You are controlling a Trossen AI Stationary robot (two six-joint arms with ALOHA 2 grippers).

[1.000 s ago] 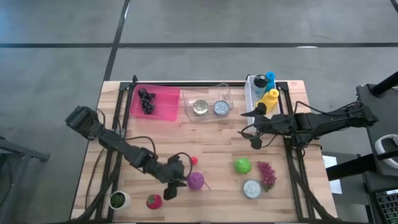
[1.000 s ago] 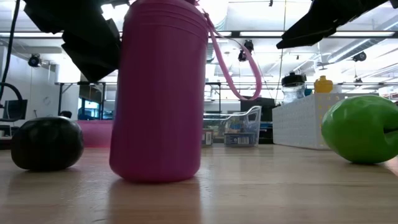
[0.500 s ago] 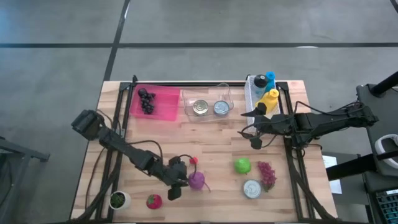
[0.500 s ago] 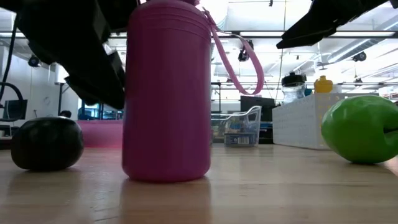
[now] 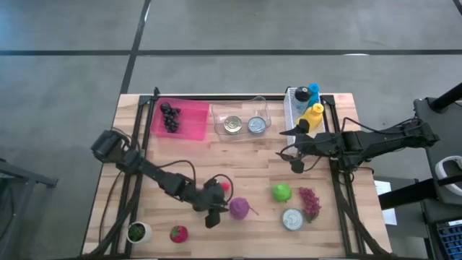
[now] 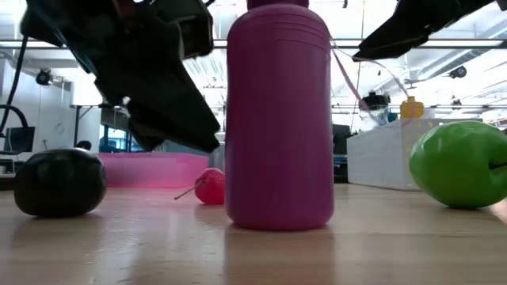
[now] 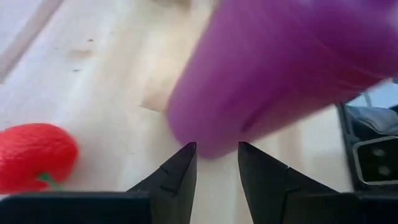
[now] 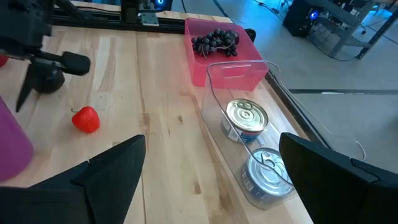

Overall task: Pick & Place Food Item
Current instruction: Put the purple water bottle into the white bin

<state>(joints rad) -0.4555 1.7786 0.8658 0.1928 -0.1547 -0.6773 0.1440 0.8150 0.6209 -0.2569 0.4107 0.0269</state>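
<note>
High view: the left hand [image 5: 214, 209], fingers slightly parted and holding nothing, sits beside the upright purple plastic bottle [image 5: 240, 209] on the wooden surface [image 5: 253, 162].

Left wrist view: a red strawberry [image 7: 34, 155] lies nearby, probably not next to be grasped.

Right wrist view: the right hand waits, spread wide.

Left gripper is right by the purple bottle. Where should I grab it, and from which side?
Take the purple bottle around its straight cylindrical body, below the cap, coming in level from the left gripper side. It stands upright in the low view, its walls parallel, so the jaws would likely seat squarely. Avoid the thin carry loop.
</note>
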